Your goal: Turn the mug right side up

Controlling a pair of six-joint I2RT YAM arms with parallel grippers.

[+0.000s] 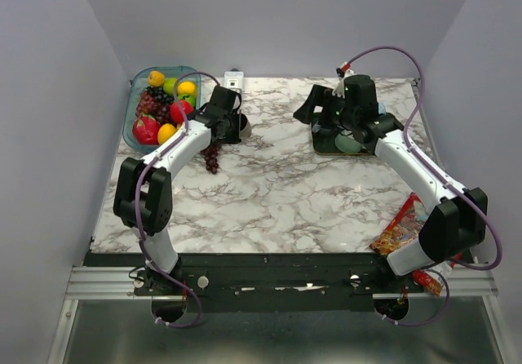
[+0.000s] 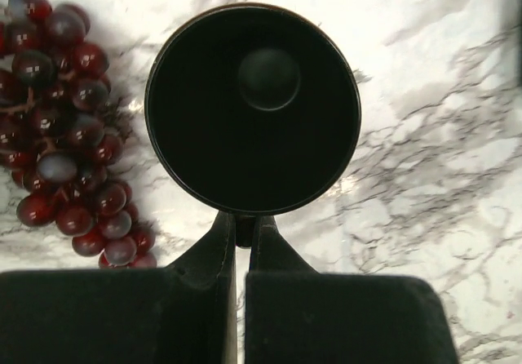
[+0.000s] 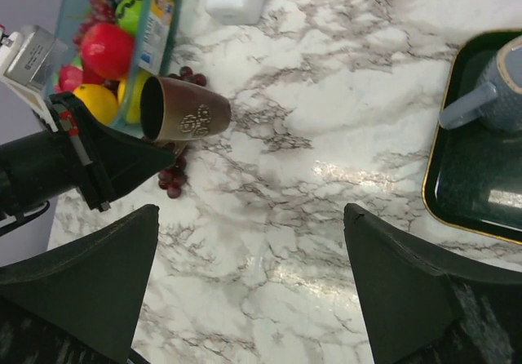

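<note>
Left gripper (image 2: pixel 242 235): clamped on the handle of the mug (image 2: pixel 253 107), which is tipped sideways. Right gripper (image 3: pixel 251 225): spread, empty. Risk: narrow pinch lets mug swivel, striking grapes (image 2: pixel 65 127).

Marble table (image 1: pixel 277 193): fruit tub (image 1: pixel 129 115), grapes (image 1: pixel 212 160), tray (image 3: pixel 465 197), snack packet (image 1: pixel 398 232)

The mug (image 3: pixel 183 119) is just beside the grapes (image 2: pixel 65 127), near the counter's (image 1: pixel 277 193) far-left corner; the tray (image 3: pixel 465 193) sits far right.
</note>
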